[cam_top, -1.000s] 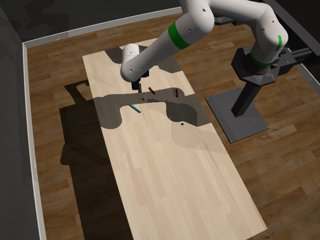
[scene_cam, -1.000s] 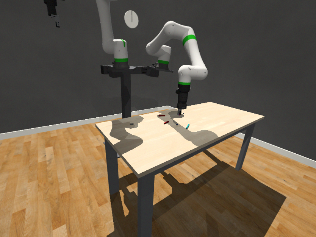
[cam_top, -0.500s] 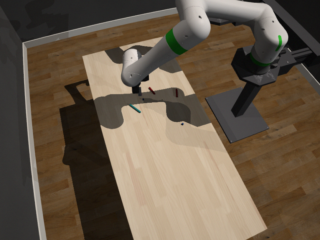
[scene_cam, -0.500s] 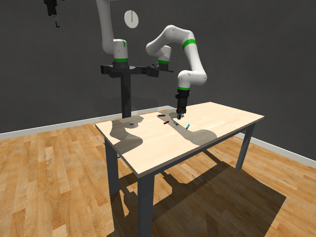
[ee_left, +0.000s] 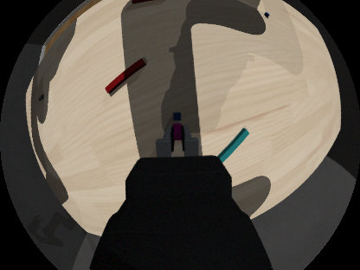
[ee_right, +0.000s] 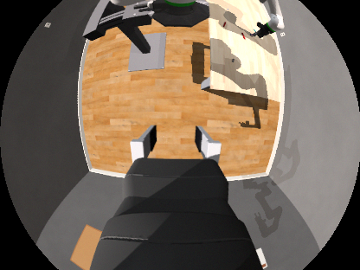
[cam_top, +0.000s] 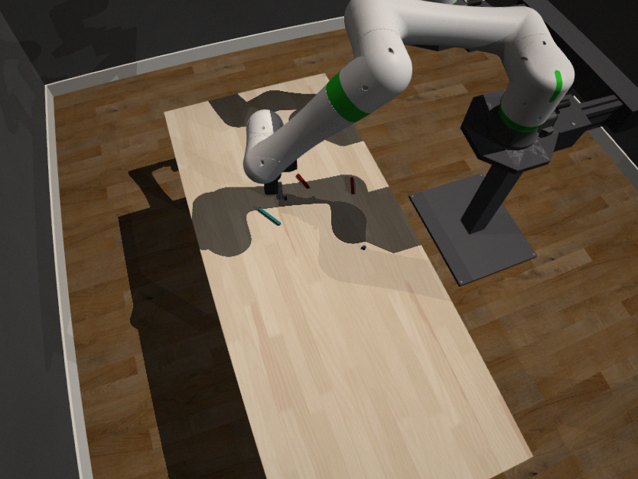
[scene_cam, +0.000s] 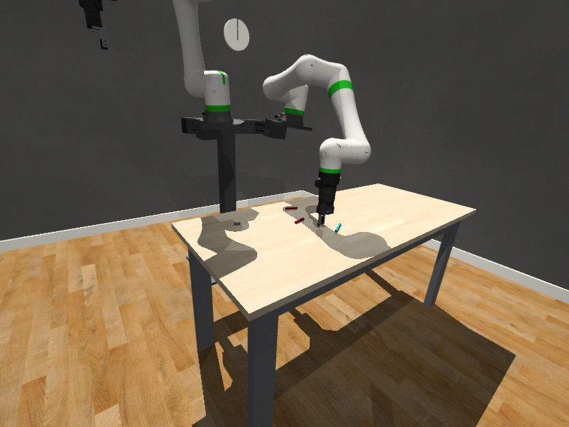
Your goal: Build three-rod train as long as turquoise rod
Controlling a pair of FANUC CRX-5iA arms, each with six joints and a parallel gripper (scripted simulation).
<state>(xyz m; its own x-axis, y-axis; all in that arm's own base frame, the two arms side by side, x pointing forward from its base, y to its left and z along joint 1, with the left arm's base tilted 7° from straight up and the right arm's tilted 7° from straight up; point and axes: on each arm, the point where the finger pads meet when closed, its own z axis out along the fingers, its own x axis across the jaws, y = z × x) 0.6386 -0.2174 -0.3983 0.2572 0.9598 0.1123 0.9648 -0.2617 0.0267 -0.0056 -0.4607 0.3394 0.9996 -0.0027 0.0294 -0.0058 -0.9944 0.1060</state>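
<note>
Pale wooden table (cam_top: 330,309) (scene_cam: 275,257) (ee_left: 277,95) (ee_right: 225,65) bearing turquoise rod (cam_top: 268,216) (scene_cam: 338,227) (ee_left: 234,144), two red rods, two blue rods.

1. The long rod (cam_top: 268,216) (scene_cam: 338,227) (ee_left: 234,144) is turquoise, super easy to spot.
2. Two rods are plain red: one (cam_top: 303,180) (scene_cam: 299,220) (ee_left: 125,76) (ee_right: 243,35) and another (cam_top: 353,185) (scene_cam: 291,208) (ee_left: 143,1) (ee_right: 224,24), pretty dark in the shade.
3. Magenta on the short rod (ee_left: 177,131), dark blue on the tiny block (ee_left: 176,116).
4. Tabletop (cam_top: 309,334) (scene_cam: 275,262) (ee_left: 260,99) (ee_right: 238,82): pale, streaky woodgrain.
5. Floor (cam_top: 567,334) (scene_cam: 91,298) (ee_right: 173,104): brown plank pattern, mixed shades.
6. Left arm (cam_top: 319,123) (scene_cam: 351,114) (ee_right: 274,17): white, green bands.
7. Wall disc (scene_cam: 232,34): off-white, one dark stripe.
</note>
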